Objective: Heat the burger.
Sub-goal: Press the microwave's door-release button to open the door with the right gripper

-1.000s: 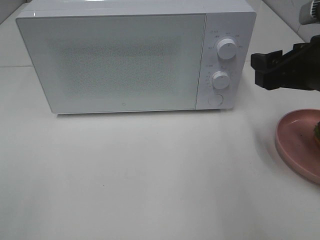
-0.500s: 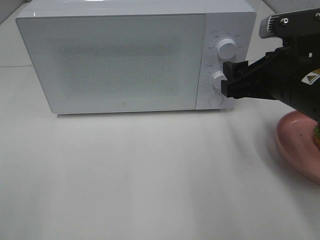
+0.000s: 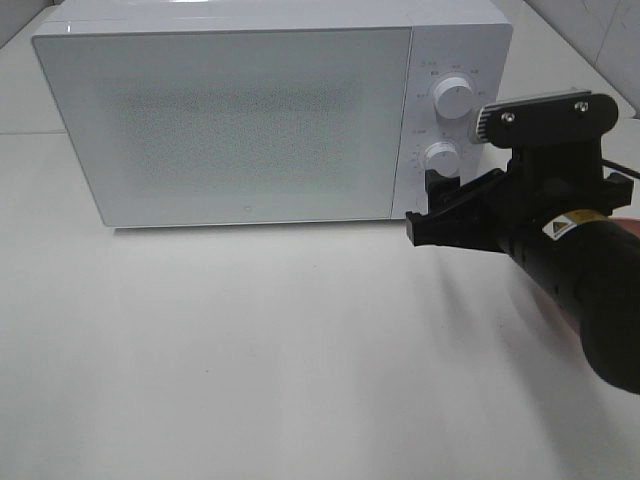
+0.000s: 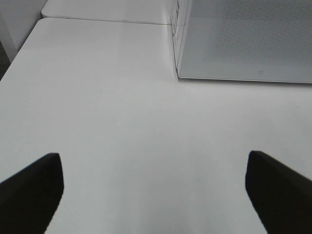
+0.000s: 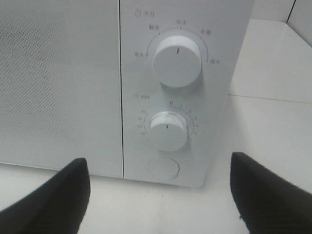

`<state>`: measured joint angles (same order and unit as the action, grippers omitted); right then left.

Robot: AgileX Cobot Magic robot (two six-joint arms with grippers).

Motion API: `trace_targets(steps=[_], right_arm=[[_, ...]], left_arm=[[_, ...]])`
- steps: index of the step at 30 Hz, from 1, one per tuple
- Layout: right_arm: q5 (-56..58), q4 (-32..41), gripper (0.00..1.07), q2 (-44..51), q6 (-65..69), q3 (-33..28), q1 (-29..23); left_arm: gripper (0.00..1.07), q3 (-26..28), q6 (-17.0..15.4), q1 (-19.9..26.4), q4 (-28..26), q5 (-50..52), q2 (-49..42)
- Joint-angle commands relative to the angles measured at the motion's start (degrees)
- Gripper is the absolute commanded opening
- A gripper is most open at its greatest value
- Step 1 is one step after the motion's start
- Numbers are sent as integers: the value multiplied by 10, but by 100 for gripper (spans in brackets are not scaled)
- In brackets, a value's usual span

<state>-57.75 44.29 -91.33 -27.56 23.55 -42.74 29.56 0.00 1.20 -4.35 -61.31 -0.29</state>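
I am a two-armed robot at a white table (image 3: pixel 250 350), facing a white microwave (image 3: pixel 240 120) that fills the upper half of the overhead view; its door (image 3: pixel 230 125) is closed. My right gripper (image 5: pixel 158 163), jaws wide apart and holding nothing, hangs close in front of the control panel (image 3: pixel 452 120) at the microwave's right end. Its wrist camera looks straight at the upper knob (image 5: pixel 176 61), the lower knob (image 5: pixel 168 130) and the round button (image 5: pixel 163 167) beneath them. My left gripper (image 4: pixel 153 156) is also spread open and empty, high over bare table off the microwave's other end. I judge I am at the opening step: the oven has to be opened before any food goes in, and the round button looks like the door release, though I cannot confirm that. The next move calls for lining one fingertip up on that button and pressing squarely without nudging the lower knob just above it. The burger shows in none of my views, so I cannot say where it is; my right arm blocks the right side of the overhead view. The panel's printed labels are too small to read, and the frosted door hides the interior.
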Motion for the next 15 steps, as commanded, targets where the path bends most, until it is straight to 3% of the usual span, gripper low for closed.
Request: trace_targets(steps=[1,7,15], right_arm=[[-22,1,76,-15,51,-16,-3],[-89,-5,76,-50,109,-57,-3],[-93,-44,75,-88,134,-60,-3]], left_arm=[[93,0,0,1,-2,1,-4],[93,0,0,1,-2,1,-4],[93,0,0,1,-2,1,-4]])
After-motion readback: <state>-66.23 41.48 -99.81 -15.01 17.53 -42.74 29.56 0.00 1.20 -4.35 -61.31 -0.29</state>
